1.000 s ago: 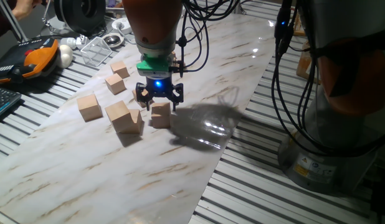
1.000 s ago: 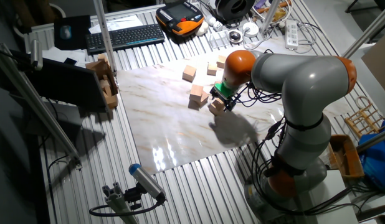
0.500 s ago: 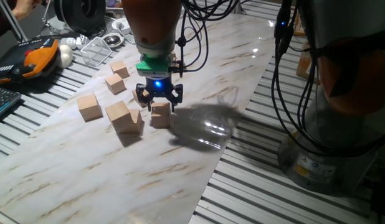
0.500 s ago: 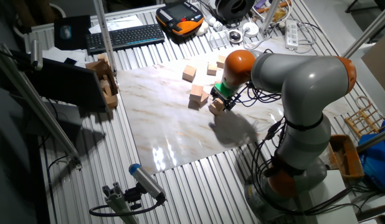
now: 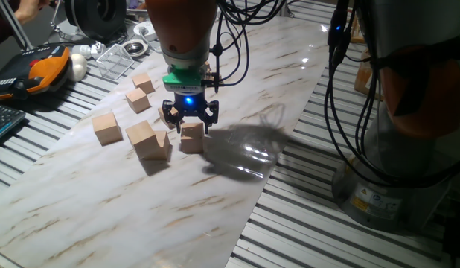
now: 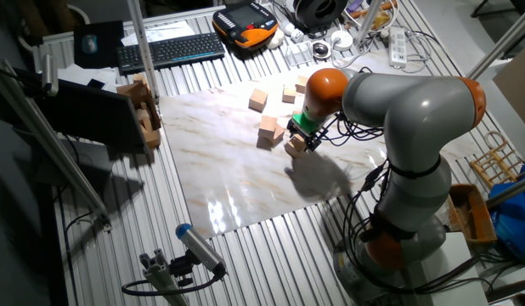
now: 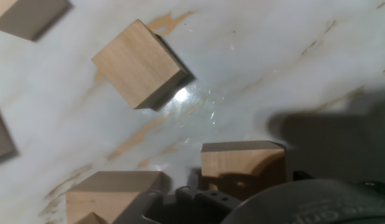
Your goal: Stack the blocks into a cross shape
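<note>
Directly beneath gripper (image 5: 190, 117), sitting over block (image 5: 191, 138); jaws open. Risking nudging neighbouring block (image 5: 149, 140) just beside if descending off-centre.

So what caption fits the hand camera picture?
Gripper low over one wooden block, several more blocks nearby on the marble table.

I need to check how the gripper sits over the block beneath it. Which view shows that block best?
One fixed view: the block lies unobstructed on the marble, directly below the gripper. The hand view shows it close up but partly cut off by the hand. The other fixed view shows it small and distant.
</note>
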